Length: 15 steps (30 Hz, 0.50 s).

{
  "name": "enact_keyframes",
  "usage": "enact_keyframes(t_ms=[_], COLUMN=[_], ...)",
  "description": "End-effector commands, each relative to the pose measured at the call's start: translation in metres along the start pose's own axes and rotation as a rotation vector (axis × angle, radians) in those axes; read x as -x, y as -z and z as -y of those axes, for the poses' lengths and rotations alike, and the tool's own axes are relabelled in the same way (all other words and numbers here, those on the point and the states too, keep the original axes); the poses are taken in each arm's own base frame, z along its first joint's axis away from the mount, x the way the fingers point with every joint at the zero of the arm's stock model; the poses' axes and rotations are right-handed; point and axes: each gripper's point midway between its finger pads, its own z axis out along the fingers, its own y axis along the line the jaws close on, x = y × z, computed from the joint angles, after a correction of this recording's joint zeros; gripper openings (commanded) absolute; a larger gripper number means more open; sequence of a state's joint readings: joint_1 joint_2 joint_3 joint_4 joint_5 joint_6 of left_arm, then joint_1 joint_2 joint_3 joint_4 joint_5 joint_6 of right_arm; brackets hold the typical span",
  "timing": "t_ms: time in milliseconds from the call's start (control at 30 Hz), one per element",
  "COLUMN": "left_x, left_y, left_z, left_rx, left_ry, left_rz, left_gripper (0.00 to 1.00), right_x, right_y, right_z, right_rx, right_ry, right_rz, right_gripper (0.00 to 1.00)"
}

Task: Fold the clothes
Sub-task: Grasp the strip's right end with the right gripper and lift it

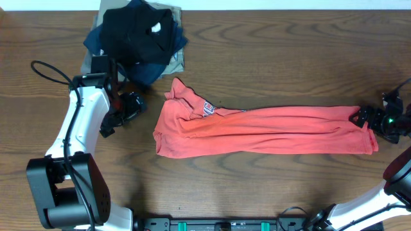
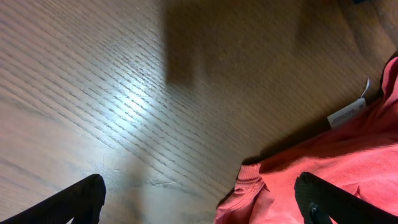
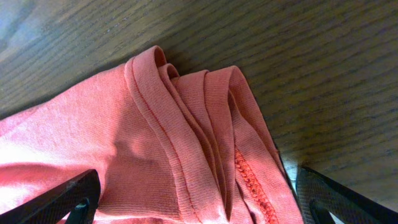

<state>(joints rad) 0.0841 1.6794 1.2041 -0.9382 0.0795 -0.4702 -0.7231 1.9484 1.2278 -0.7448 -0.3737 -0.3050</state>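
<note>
A red-orange short-sleeved cotton T-shirt (image 1: 270, 131) lies as a long, loosely gathered band across the middle of the wooden bench (image 1: 276, 58). Its collar end points toward the left edge and its hem end lies close to the right edge. We see a scrap of white lettering (image 1: 209, 108) near the collar and a small white label (image 2: 346, 112) at the neck. The left hand (image 1: 136, 106) hangs just beside the collar end. Its two dark fingers (image 2: 68, 205) are spread wide over bare wood and the edge of the fabric, grasping nothing. The right hand (image 1: 359, 117) sits at the hem end, also released and spread wide. The stacked hem folds (image 3: 186, 124) lie between its fingers, and we see no pinch on the cloth. A heap of black, navy and khaki garments (image 1: 138, 35) rests at the far edge, toward the left corner, apart from the T-shirt.
</note>
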Motion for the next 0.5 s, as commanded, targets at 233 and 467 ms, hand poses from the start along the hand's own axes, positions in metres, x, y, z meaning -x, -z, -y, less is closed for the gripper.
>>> enact_keyframes(t_ms=[233,467], left_x=[-0.003,-0.003], left_y=[-0.004,-0.004], left_z=[-0.002,-0.002], left_rx=[0.005,0.004], left_ry=[-0.012,-0.011], left_rz=[-0.013,-0.015], left_gripper=[0.98,0.98], right_x=[-0.017,-0.017], right_y=[-0.022,-0.021], right_z=[-0.008,-0.021], right_rx=[0.091,0.158], right_ry=[-0.088,-0.143], right_rz=[-0.068,-0.069], right_gripper=[0.50,0.42])
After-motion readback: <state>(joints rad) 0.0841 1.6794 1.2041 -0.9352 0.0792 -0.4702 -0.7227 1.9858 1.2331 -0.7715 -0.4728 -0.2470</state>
